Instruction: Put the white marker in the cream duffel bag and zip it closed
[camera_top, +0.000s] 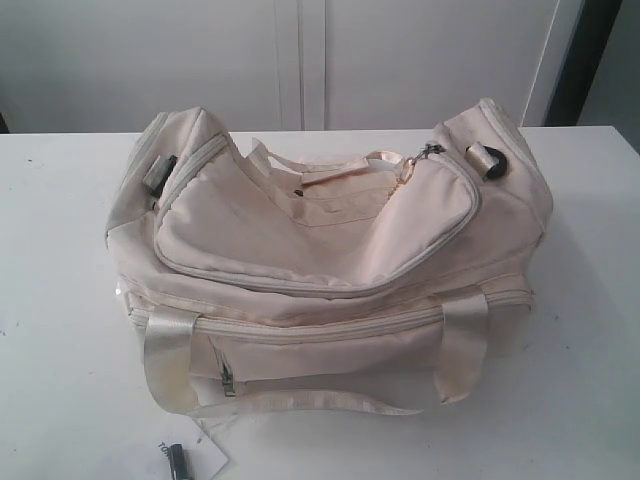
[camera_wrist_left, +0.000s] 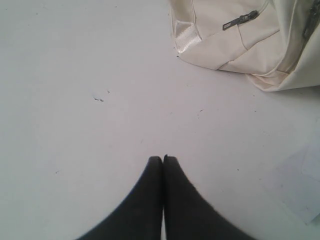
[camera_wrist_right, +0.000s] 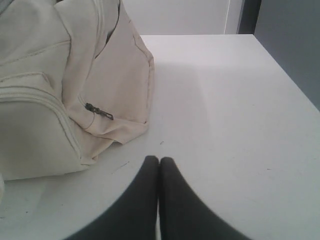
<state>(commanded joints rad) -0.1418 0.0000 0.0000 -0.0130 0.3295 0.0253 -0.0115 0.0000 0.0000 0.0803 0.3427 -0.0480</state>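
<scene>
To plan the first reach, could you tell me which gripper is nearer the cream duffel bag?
Right, it seems. The right gripper sits just off an end corner of the cream duffel bag; the left gripper has a wider stretch of table before it.

One bag (camera_top: 330, 250), one worktop (camera_top: 580, 400). Two handles show: a front handle (camera_top: 168, 365) and a rear handle (camera_top: 330, 163). Several zip pulls, among them a pocket pull (camera_top: 228, 385) and a flap pull (camera_top: 428, 152). One black ring (camera_top: 497, 165), one paper tag (camera_top: 212, 458), and one marker (camera_top: 178, 462), only its dark end in view. Two grippers: left gripper (camera_wrist_left: 162, 158), right gripper (camera_wrist_right: 159, 159).
</scene>
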